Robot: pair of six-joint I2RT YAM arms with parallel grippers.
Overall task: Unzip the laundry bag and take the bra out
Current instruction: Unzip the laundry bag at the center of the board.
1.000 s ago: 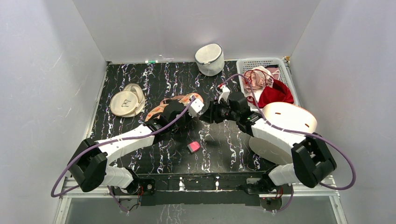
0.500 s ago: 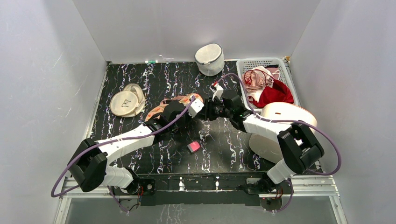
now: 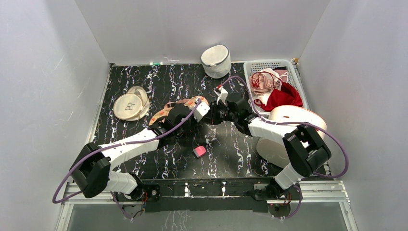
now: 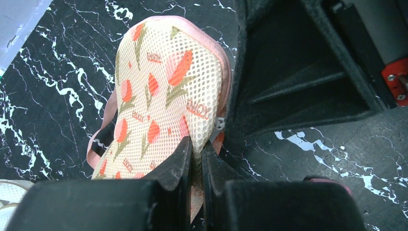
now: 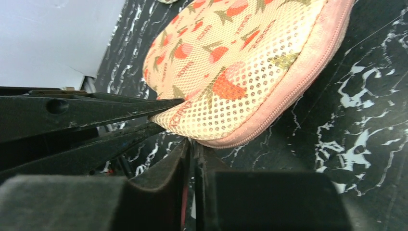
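The left hand [image 4: 194, 155] is pinched fully together on the near edge of the laundry bag [image 4: 163, 91], holding that edge up off the bench [image 4: 43, 96], and the bag stretches away from the fingertips. Just to its right, the right hand [image 5: 192, 150] faces it, closed to a sliver on the bag's pink zip edge. Farther back stands a white mesh bag [image 3: 216, 60].

The right gripper [image 5: 192, 143] has pushed in closer, and its fingers have pinched together on the laundry bag's [image 5: 250, 57] zip edge at their tips.
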